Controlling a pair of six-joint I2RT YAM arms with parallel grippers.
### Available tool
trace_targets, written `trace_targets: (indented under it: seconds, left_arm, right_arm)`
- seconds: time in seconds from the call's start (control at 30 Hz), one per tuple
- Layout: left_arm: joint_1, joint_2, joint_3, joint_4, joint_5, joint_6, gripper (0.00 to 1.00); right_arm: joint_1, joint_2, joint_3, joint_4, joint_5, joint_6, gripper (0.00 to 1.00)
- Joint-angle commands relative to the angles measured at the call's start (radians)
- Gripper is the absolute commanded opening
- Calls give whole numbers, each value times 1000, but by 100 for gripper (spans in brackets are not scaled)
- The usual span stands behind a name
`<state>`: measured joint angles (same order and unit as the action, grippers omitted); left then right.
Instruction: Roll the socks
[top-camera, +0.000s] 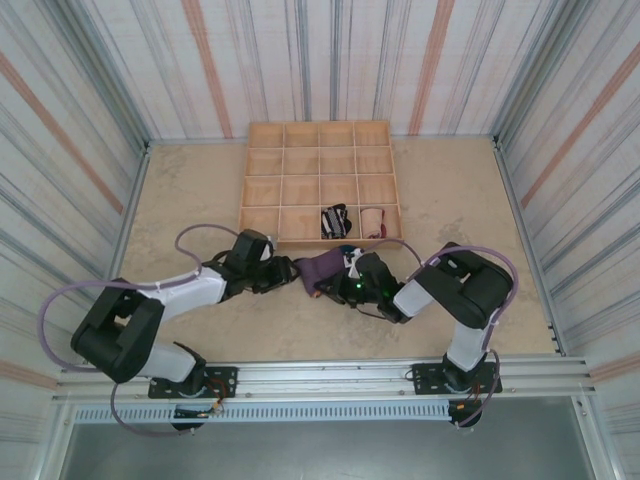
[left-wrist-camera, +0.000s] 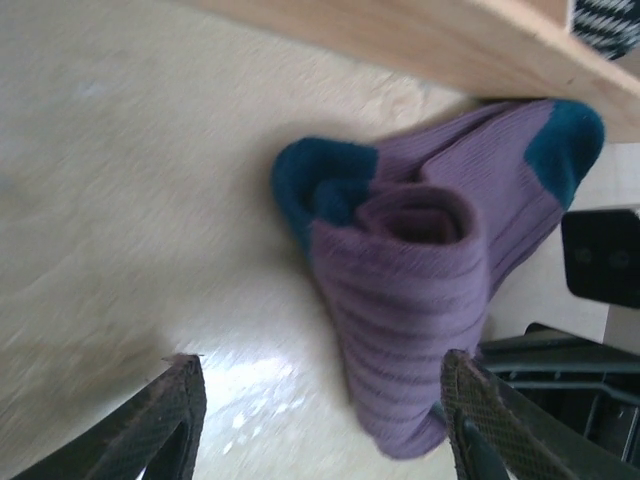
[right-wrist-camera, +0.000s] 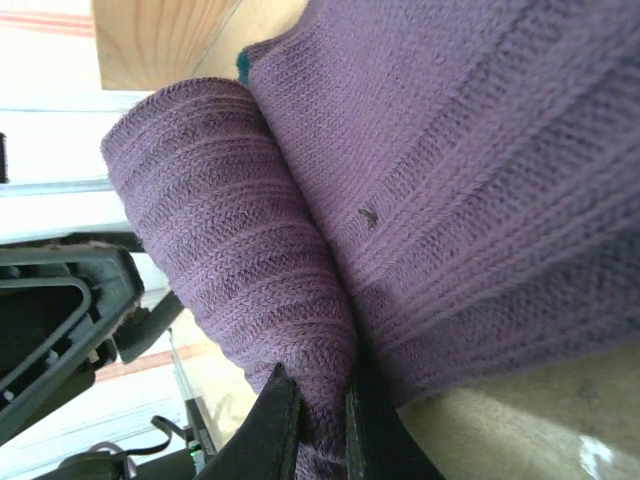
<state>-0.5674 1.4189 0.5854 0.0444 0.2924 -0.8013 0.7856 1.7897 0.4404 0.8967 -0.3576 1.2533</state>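
While right gripper (right-wrist-camera: 318, 395) clamps one purple sock (top-camera: 322, 268) | left gripper (left-wrist-camera: 320, 370) apart | one striped sock (top-camera: 334, 221), one peach sock (top-camera: 372, 221) in tray (top-camera: 262, 180)

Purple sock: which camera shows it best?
The left wrist view: the purple sock shows nearly whole, rolled, with teal ends. The top view shows it small, between the arms. The right wrist view is a close-up of its ribs, pinched by the right gripper.

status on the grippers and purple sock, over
Left gripper open over purple sock. Right gripper shut on purple sock, partly rolled. Wooden tray edge close behind; nothing else in the way.
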Motion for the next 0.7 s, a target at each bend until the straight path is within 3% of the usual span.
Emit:
trace_targets:
  seconds: [0.0,0.47,0.67]
  left_arm:
    - [-20,48,47,48,-22,30,63]
    - [-42,219,109,58,-43,6,46]
    - [-42,243,105,82,-65,-51,25]
  right_arm:
    - [-3,-1,-7,-376,96,-16,0]
    - [-5,-35,65,-500,100,-154,0]
    - [-6,-64,81,-523,105,-234,0]
